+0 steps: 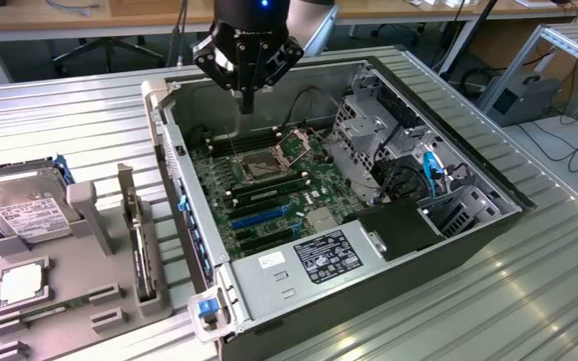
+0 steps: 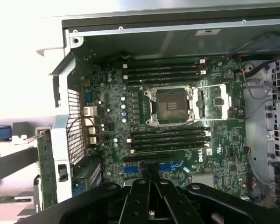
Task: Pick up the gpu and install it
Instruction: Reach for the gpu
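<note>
The gpu (image 1: 141, 242) stands on its edge in a grey holder (image 1: 73, 297) on the exterior view's left, outside the computer case, with its tan bracket pointing up. In the wrist view the gpu (image 2: 46, 169) appears as a thin green board beside the case's rear wall. My gripper (image 1: 247, 104) hangs over the back of the open case (image 1: 490, 226), above the motherboard (image 1: 269, 192) and well apart from the gpu. Its fingers (image 2: 139, 193) are pressed together with nothing between them. Blue expansion slots (image 2: 171, 166) lie just ahead of the fingertips.
A silver hard drive (image 1: 23, 204) and a square processor (image 1: 23, 282) rest on the holder. Inside the case are the open processor socket (image 2: 170, 105), memory slots (image 2: 163, 71), drive cage (image 1: 369, 124), cables (image 1: 430, 177) and power supply (image 1: 314, 259). Ribbed metal table (image 1: 530, 301) surrounds everything.
</note>
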Available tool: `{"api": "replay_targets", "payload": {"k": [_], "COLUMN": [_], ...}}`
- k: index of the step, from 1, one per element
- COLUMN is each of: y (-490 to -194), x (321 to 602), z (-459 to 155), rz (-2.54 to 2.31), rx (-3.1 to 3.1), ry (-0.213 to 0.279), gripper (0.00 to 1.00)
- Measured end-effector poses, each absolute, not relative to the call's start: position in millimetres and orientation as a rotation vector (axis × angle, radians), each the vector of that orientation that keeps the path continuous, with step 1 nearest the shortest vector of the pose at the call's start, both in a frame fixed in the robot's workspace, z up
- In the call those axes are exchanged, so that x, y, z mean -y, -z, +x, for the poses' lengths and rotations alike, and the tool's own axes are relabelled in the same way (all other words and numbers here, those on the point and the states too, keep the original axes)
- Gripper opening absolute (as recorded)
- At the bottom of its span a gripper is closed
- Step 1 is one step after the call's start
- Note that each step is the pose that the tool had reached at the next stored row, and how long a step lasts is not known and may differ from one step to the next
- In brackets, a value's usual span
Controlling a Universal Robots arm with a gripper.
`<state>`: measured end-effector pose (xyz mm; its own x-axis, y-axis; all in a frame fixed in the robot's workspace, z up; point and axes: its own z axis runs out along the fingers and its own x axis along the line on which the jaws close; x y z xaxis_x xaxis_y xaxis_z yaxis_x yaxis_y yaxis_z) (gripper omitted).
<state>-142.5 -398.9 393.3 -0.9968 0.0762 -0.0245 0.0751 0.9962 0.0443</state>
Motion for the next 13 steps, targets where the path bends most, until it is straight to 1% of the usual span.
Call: {"api": "replay_targets", "payload": {"k": [13], "y": [-393.3], "x": [398.9], "z": [-194.3], "rz": [0.118], "rx": [-3.113], "ry": [-0.068], "gripper": [0.11]}}
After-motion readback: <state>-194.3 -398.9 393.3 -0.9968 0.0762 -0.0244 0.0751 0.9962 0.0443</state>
